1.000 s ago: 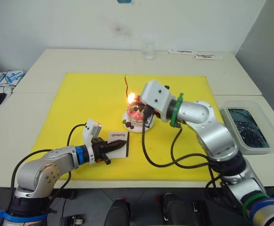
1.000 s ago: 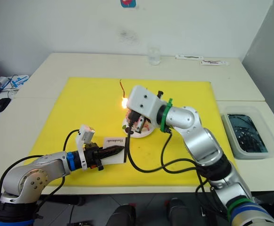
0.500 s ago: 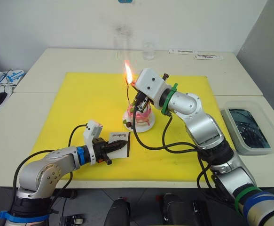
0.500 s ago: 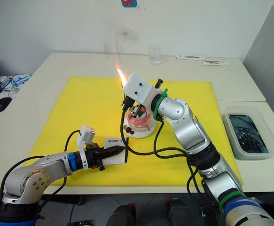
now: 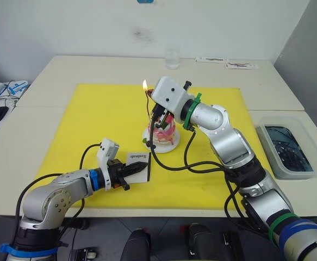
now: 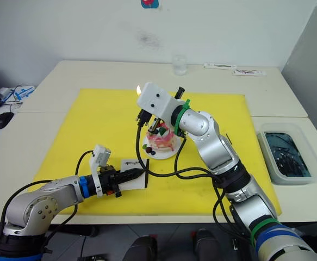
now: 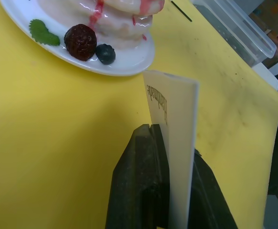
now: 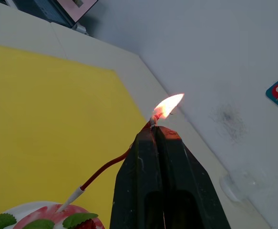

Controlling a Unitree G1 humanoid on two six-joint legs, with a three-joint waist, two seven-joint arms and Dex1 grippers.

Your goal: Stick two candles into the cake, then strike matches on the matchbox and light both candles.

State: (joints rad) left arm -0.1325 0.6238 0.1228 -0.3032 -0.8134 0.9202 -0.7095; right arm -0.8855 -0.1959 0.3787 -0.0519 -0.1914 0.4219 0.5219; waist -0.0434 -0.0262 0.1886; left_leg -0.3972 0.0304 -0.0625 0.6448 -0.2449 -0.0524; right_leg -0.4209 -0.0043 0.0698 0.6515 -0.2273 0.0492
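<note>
Right gripper (image 8: 154,136) pinched narrow, probably gripping match, flame at candle (image 8: 108,166) tip beyond fingertips. Left gripper (image 7: 169,143) clamps matchbox (image 7: 174,114) upright for striking.

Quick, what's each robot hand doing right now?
Left gripper: shut on the matchbox.
Right gripper: shut, with a flame at its tip by the candle; the match itself can't be seen.

I see pale tables (image 5: 267,81) against a white wall (image 5: 82,27), a yellow mat (image 5: 98,119) centred, a sticker (image 6: 149,3) at twelve o'clock.
</note>
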